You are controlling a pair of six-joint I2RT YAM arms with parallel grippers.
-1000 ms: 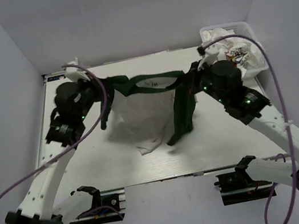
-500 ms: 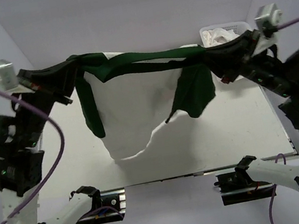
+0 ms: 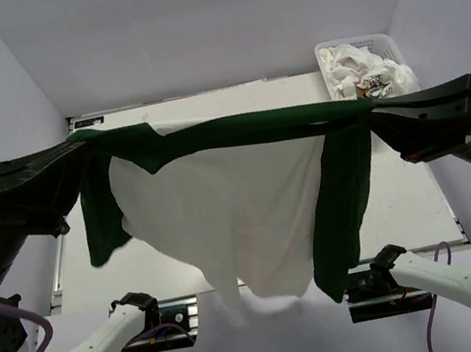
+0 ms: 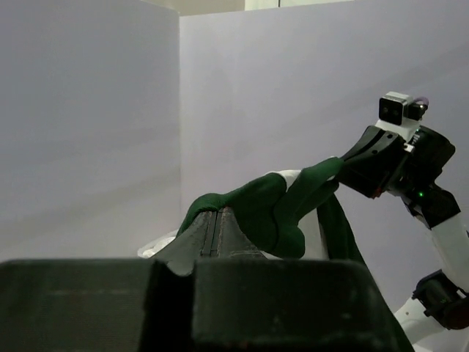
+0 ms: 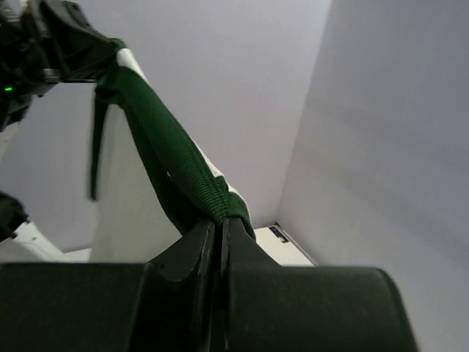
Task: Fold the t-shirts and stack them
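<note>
**Top view.** The shirt (image 3: 231,204), white with dark green sleeves, hung spread in the air between the two arms, above the table (image 3: 404,201). Its green shoulder line ran taut and almost level from the left gripper (image 3: 77,147) to the right gripper (image 3: 372,113). The white body drooped below that line, and in this view its lower edge reached past the near edge of the table towards the arm bases. One green sleeve hung beside each gripper, the one by the right gripper hanging lower. Whether any cloth touched the table could not be told. The basket (image 3: 394,40) stood at the far right corner of the table, its near edge hidden in this view by the held shirt and the right gripper. It contained crumpled shirts (image 3: 353,64), one bearing a small coloured print.

**Left wrist view.** The left gripper (image 4: 220,214) was clenched on a bunched green fold of the shirt (image 4: 275,205). The cloth stretched away to the right gripper (image 4: 370,158) at its far end.

**Right wrist view.** The right gripper (image 5: 218,220) was likewise clamped on a green fold of the shirt (image 5: 168,147), with no gap showing between its jaws. The taut green band rose from there to the left gripper (image 5: 73,51), and the white body hung beneath it.
</note>
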